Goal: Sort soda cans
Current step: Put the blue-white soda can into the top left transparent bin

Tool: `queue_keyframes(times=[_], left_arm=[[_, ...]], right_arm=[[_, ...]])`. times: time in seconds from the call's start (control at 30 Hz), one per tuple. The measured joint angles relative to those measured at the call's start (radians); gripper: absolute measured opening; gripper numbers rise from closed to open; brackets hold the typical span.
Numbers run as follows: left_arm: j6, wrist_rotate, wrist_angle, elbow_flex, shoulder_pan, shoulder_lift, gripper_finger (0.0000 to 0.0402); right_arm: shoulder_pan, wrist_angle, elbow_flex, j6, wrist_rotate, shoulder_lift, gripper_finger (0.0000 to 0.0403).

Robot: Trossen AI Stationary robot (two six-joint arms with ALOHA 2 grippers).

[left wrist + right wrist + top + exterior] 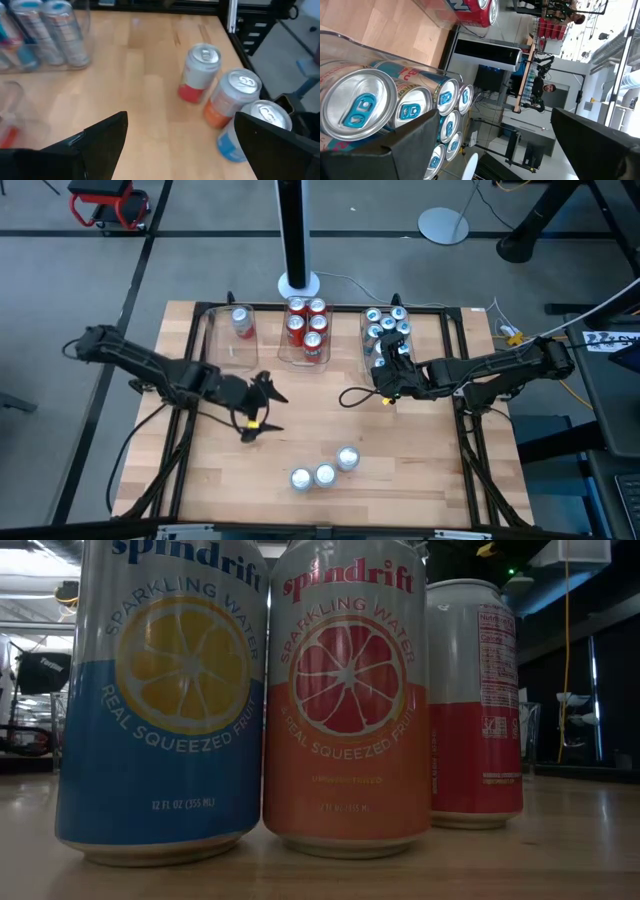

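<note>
**Three cans loose on the bench, both grippers empty**

Three soda cans stand upright in a short row near the front edge of the bench [200,480]: a blue lemon can [160,700], an orange grapefruit can [345,700] touching it, and a red-and-silver can [477,700] just beside that. From above they show as three silver tops [325,474]. The rest are in three clear trays along the back edge. The left tray [215,345] holds a single red can [242,321]. The middle tray [283,350] holds five red cans [306,327]. The right tray [366,345] holds a cluster of blue-tabbed cans [386,326], seen close up lying across the right wrist view [357,107].

The left gripper [262,408] hovers over bare wood left of centre, its fingers spread wide with nothing between them, pointing toward the three loose cans. The right gripper [392,370] sits at the near end of the right tray, fingers also spread wide and holding nothing.
</note>
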Motion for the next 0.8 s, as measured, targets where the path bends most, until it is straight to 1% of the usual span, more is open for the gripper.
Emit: queue_keyframes(times=[0.17,0.3,0.47,0.6,0.8], left_arm=[[-0.029,-0.017,0.111,0.0,-0.094,0.095,0.0354],[-0.061,-0.067,0.183,0.0,-0.153,0.175,0.0354],[-0.129,-0.082,0.205,0.0,-0.179,0.257,0.0354],[-0.162,-0.082,0.26,0.0,-0.192,0.306,0.0354],[-0.215,-0.083,0.388,0.0,-0.247,0.367,0.0353]], right_arm=[[0.0,0.001,0.0,0.0,0.0,0.0,0.038],[0.0,0.013,0.0,-0.016,0.0,0.0,0.038],[0.0,0.018,0.0,-0.026,0.01,0.0,0.038],[0.0,0.017,0.0,-0.026,0.018,0.0,0.038],[0.0,0.012,0.0,0.005,-0.039,0.0,0.038]])
